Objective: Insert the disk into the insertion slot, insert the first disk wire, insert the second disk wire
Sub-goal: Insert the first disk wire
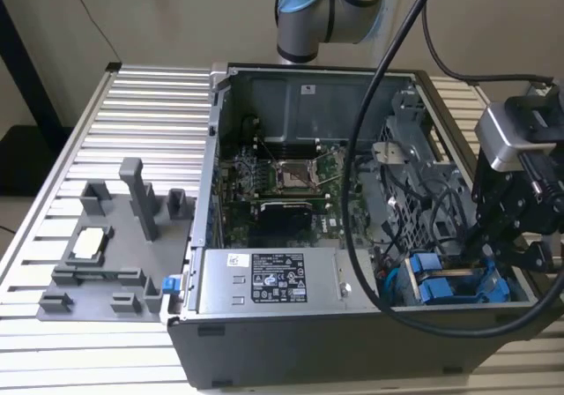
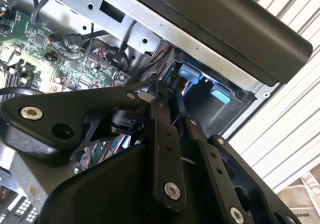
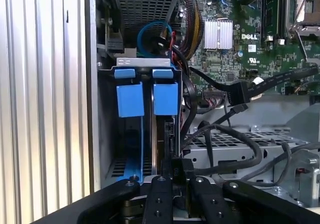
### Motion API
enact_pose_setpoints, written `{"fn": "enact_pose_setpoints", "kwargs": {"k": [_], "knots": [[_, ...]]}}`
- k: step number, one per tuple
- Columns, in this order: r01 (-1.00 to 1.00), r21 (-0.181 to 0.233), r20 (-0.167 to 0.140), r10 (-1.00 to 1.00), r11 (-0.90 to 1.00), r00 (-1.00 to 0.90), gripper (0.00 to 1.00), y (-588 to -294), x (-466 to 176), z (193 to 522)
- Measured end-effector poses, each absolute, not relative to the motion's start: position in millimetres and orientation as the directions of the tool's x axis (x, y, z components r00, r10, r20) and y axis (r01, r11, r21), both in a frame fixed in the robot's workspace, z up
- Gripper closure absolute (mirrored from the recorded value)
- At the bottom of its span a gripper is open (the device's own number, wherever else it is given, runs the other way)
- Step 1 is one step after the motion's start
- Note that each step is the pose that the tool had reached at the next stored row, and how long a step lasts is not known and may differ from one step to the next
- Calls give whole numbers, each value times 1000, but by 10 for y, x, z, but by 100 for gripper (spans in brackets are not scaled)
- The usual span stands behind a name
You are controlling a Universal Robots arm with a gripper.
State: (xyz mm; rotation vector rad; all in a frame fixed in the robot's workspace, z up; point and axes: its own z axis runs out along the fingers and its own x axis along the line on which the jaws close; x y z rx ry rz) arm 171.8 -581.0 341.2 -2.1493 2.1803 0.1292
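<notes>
Gripping a black plug [image 3: 179, 165], hand [image 3: 178, 178] over case [image 1: 282, 351] on slatted metal table [image 1: 150, 104], beige wall [image 1: 176, 16] behind.

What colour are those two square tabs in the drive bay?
The tabs are bright blue, clearest in the first wrist view.

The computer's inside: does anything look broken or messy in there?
Nothing looks broken or spilled. Black cables lie in a loose tangle over the perforated metal cage, which looks messy. The two blue tabs sit level, side by side, in the insertion slot.
</notes>
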Motion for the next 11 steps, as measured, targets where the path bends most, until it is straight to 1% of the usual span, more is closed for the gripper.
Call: {"fn": "enact_pose_setpoints", "kwargs": {"k": [11], "knots": [[-999, 6, -114, -992, 53, -53, 81, -5808, 1718, 3389]]}}
